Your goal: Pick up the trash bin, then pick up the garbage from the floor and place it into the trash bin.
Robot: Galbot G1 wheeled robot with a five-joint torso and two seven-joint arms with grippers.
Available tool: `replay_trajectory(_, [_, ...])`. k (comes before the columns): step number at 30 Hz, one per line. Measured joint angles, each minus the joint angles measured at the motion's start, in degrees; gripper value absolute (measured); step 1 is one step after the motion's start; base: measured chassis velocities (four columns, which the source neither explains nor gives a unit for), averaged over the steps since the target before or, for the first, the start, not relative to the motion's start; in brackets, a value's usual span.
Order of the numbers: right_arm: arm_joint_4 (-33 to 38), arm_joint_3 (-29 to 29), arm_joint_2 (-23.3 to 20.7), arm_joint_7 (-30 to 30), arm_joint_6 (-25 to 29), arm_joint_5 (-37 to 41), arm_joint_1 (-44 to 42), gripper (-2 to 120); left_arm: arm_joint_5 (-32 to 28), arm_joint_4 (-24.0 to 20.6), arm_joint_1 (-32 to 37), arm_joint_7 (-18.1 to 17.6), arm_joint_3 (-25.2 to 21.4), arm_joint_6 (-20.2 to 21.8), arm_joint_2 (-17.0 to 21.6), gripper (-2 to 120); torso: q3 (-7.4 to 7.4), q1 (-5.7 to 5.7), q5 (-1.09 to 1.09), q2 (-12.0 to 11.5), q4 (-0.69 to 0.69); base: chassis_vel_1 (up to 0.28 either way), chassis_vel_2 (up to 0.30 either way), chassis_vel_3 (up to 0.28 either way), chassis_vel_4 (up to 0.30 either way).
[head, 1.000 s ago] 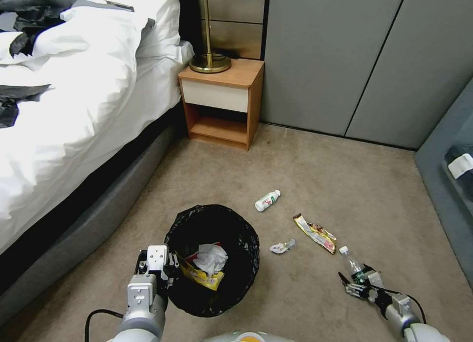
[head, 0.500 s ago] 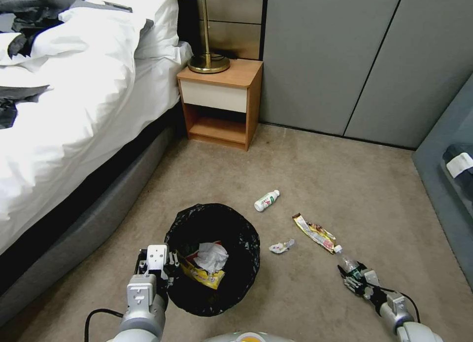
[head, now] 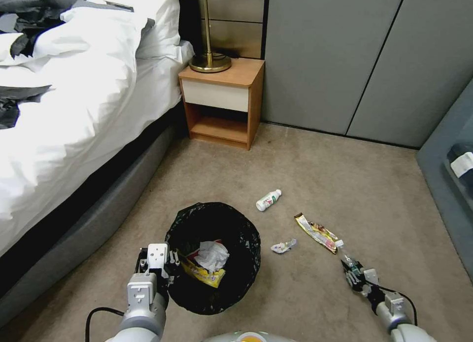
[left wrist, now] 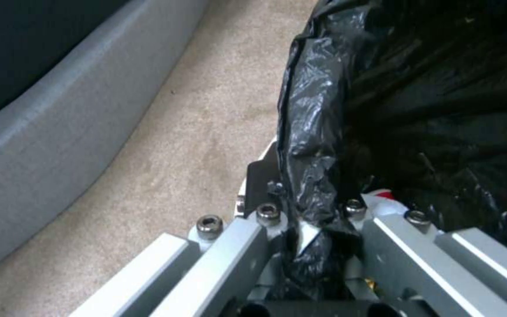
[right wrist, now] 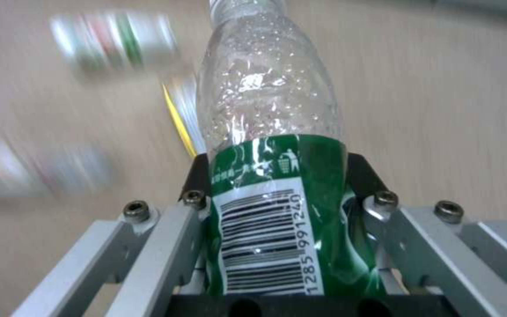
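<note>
Carry the clear bottle (head: pixel 347 258) leftward to the trash bin (head: pixel 246 223) with the right gripper (head: pixel 353 274) shut tight on its green label; thin plastic, likely to buckle or slip if squeezed unevenly. Lift first, so as to clear the snack wrapper (head: pixel 315 232) lying just beyond the cap on the floor (head: pixel 345 184), and the crumpled scrap (head: pixel 283 246) between wrapper and bin. Hold the bin steady with the left gripper (head: pixel 168 269), closed on the near-left rim, mouth level. Release only once over the opening, above the tissue and yellow packet already inside.

From the head: the whole layout, with the bin near centre, the small white bottle (head: pixel 268 200) just beyond it, and the right gripper low at the near right.

From the right wrist: the grip itself, fingers (right wrist: pixel 193 176) on either side of the barcode. Behind, smeared shapes, probably the white bottle and wrapper, though too blurred to be sure.

From the left wrist: black liner (left wrist: pixel 318 114) pinched between the fingers (left wrist: pixel 259 176), with a sliver of white rim beneath.
</note>
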Motion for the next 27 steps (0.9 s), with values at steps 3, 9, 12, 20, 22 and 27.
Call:
replay_trajectory(3, [11.46,-1.15,1.21,1.00,-0.68,1.70,-3.71,26,-0.02,0.12,-0.04,-0.01,0.03,0.00,0.05,1,0.00,0.00,0.00,0.00,0.00,0.000,0.000,0.000,0.000])
replay_trajectory(9, [34.95,-6.52,1.89,-2.72,-1.52,5.34,-10.03,26,-0.18,0.26,-0.07,0.09,0.36,0.07,0.39,1,-0.01,0.00,-0.05,0.00,-0.01,0.000,0.000,0.000,0.000])
replay_trajectory(12, [39.14,-8.72,0.93,-7.28,-1.62,6.32,-10.38,26,-0.32,0.26,-0.08,0.23,0.40,0.15,0.63,1,-0.01,0.00,-0.02,0.00,-0.03,0.000,0.000,0.000,0.000])
replay_trajectory(20, [44.07,-18.90,-4.92,-14.62,-3.52,4.52,-8.11,26,-0.76,0.26,-0.09,0.52,0.56,0.32,0.99,1,-0.01,0.00,-0.01,0.00,-0.02,0.000,0.000,0.000,0.000])
replay_trajectory(22, [41.91,-24.03,-8.18,-14.11,-4.52,2.88,-6.04,26,-0.68,0.26,-0.14,0.55,0.99,0.40,0.94,1,-0.01,0.00,-0.02,0.01,-0.01,0.000,0.000,0.000,0.000])
replay_trajectory(27, [38.10,-28.70,-11.30,-12.42,-5.34,0.95,-2.94,26,-0.54,0.26,-0.21,0.62,1.65,0.58,0.81,1,-0.01,0.00,-0.01,0.01,-0.02,0.000,0.000,0.000,0.000])
